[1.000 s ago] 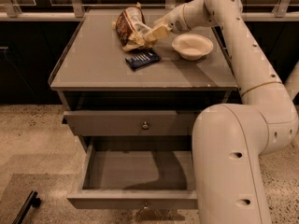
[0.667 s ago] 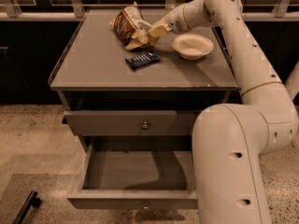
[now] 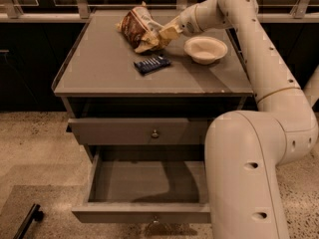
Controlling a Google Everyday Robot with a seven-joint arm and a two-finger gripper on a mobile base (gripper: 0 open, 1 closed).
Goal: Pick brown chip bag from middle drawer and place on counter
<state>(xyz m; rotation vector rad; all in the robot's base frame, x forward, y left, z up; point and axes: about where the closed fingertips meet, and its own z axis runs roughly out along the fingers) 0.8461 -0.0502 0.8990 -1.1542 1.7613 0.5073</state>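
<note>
The brown chip bag [image 3: 139, 28] is at the back middle of the counter [image 3: 104, 68], its lower edge on the surface. My gripper [image 3: 165, 35] reaches in from the right and is shut on the bag's right lower corner. The arm [image 3: 259, 83] curves down the right side of the cabinet. The middle drawer [image 3: 149, 188] is pulled out below and its inside is bare; its front panel has a small knob [image 3: 155, 218].
A small flat dark-blue snack packet [image 3: 151, 63] lies just in front of the bag. A white bowl [image 3: 205, 49] stands to the right of the gripper. The drawer above [image 3: 124, 132], with a round knob, is nearly closed. A dark chair leg with a caster stands on the floor at bottom left.
</note>
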